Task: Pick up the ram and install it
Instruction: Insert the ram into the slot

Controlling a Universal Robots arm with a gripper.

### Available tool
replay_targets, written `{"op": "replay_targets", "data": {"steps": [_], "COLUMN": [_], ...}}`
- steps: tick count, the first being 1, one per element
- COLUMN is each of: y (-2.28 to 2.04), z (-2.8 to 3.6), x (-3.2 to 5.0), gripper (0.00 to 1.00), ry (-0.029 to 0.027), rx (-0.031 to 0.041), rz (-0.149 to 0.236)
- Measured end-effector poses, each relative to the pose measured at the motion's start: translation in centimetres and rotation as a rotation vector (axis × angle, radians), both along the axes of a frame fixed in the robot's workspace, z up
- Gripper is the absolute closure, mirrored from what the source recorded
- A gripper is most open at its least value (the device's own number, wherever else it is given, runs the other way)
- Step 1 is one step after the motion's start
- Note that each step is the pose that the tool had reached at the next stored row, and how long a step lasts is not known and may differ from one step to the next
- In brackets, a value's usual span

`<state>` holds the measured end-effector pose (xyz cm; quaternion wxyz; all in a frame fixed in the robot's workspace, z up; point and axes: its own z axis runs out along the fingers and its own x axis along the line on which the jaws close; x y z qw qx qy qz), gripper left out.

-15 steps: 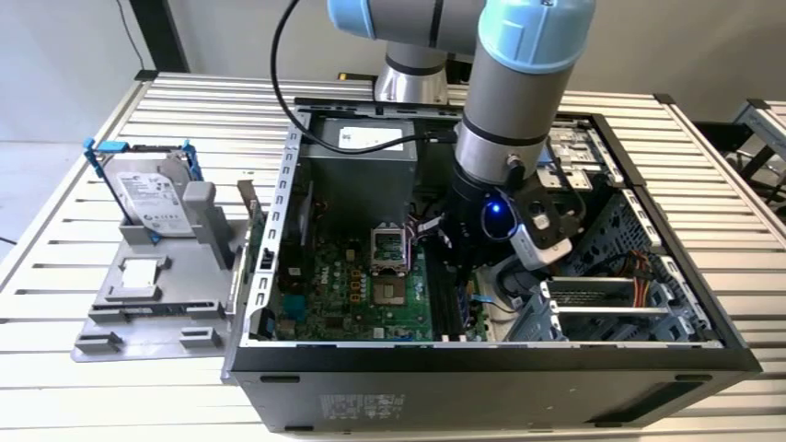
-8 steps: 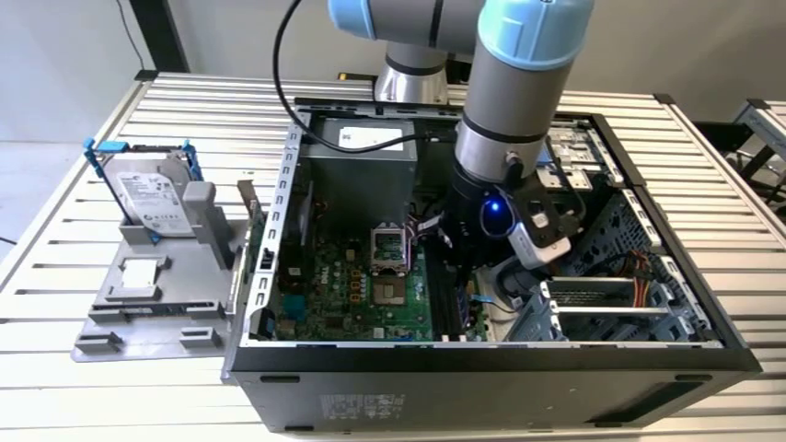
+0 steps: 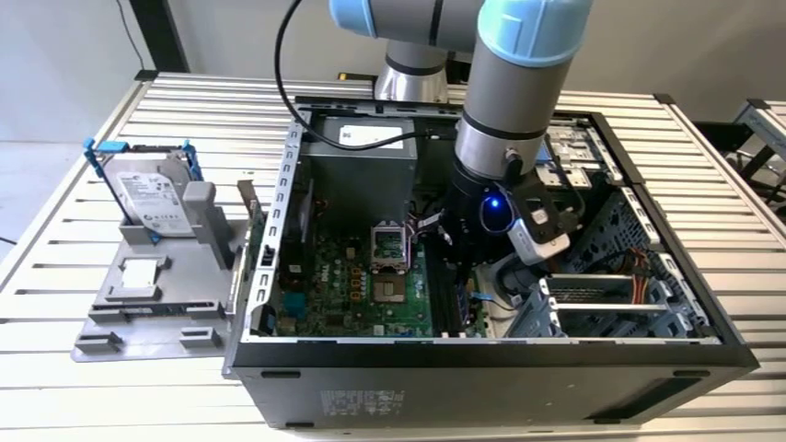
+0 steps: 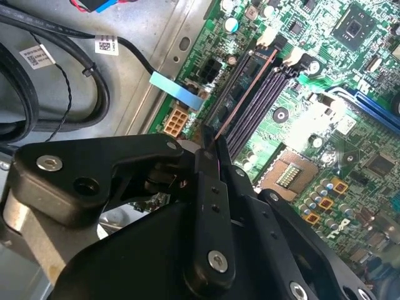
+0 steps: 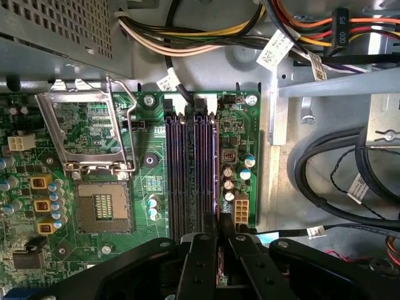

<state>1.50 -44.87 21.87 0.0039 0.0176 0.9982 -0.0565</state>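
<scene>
The bench [image 3: 737, 184] of metal slats carried an open computer case [image 3: 491, 368], with a gray fixture [image 3: 147, 304] beside it holding a silver hard drive [image 3: 154, 193] in its blue bracket. The arm [image 3: 510, 92] reached down into the case over the motherboard [image 5: 144, 181], near the case's middle. Its gripper [image 4: 215, 147] stood just above the black memory slots [image 5: 190, 169] — fingers [image 4: 209, 206] clamped together on the ram [image 4: 247, 94], which showed as a thin edge running down into one slot.
</scene>
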Motion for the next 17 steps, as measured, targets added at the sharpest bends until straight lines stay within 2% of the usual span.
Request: {"op": "replay_targets", "data": {"steps": [7, 10, 13, 15, 16, 17], "y": [-0.21, -0.20, -0.20, -0.20, -0.20, -0.20], "z": [0.94, 1.00, 0.99, 1.00, 1.00, 0.99], "x": [-0.02, -0.02, -0.03, -0.14, -0.19, -0.20], "gripper": [1.00, 1.00, 1.00, 1.00, 1.00, 1.00], "ry": [0.0001, -0.0031, -0.0133, -0.0243, -0.0278, -0.0286], "rx": [-0.0001, 0.0010, 0.0009, 0.0029, 0.0055, 0.0110], "rz": [0.002, 0.002, 0.002, 0.004, 0.004, 0.004]}}
